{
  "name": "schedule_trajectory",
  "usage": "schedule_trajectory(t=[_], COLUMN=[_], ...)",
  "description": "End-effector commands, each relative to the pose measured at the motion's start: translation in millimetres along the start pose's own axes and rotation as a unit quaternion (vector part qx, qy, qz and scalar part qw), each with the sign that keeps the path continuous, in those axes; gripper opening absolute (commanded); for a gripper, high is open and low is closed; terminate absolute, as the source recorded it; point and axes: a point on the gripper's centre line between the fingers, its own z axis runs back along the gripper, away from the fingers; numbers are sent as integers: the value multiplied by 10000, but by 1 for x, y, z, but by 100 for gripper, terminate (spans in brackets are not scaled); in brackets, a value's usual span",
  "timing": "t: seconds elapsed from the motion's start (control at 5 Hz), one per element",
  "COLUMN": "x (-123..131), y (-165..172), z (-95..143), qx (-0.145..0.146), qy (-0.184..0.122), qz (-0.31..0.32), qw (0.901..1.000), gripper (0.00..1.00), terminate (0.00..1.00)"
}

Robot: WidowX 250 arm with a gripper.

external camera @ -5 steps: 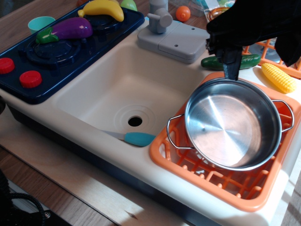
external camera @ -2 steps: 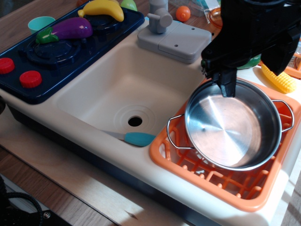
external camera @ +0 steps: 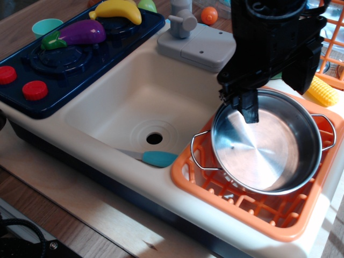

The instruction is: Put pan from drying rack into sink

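The shiny steel pan lies in the orange drying rack at the right, tilted a little, with its wire loop handles at its left and right. The cream sink with its round drain is just left of the rack. My black gripper hangs over the pan's far rim with its jaws apart. One fingertip dips just inside the pan's far-left rim and the other sits higher to the right. It holds nothing.
A teal-handled knife lies in the sink's near corner. A grey faucet stands behind the sink. A blue stove with an eggplant and a banana is at the left. Corn and an orange wire basket are at the right rear.
My gripper has moved left and down, from behind the pan's far rim to over it. The pan has not moved.
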Motion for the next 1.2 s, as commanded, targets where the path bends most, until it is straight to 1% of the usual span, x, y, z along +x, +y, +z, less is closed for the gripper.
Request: schedule_trajectory(t=[0.0, 0.2, 0.4, 0.6, 0.8, 1.0], x=[9, 14, 19, 22, 20, 22], y=[1, 2, 10, 2, -5, -5], z=[-8, -18, -27, -17, 7, 35], qx=[-180, 4, -142, 33, 311, 692], qy=[38, -61, -77, -43, -117, -432], qz=[196, 495, 654, 553, 468, 200], qw=[9996, 9988, 9977, 9985, 9984, 9965], gripper=[100, 0, 0, 0, 0, 0], terminate=[0, 0, 0, 0, 0, 0])
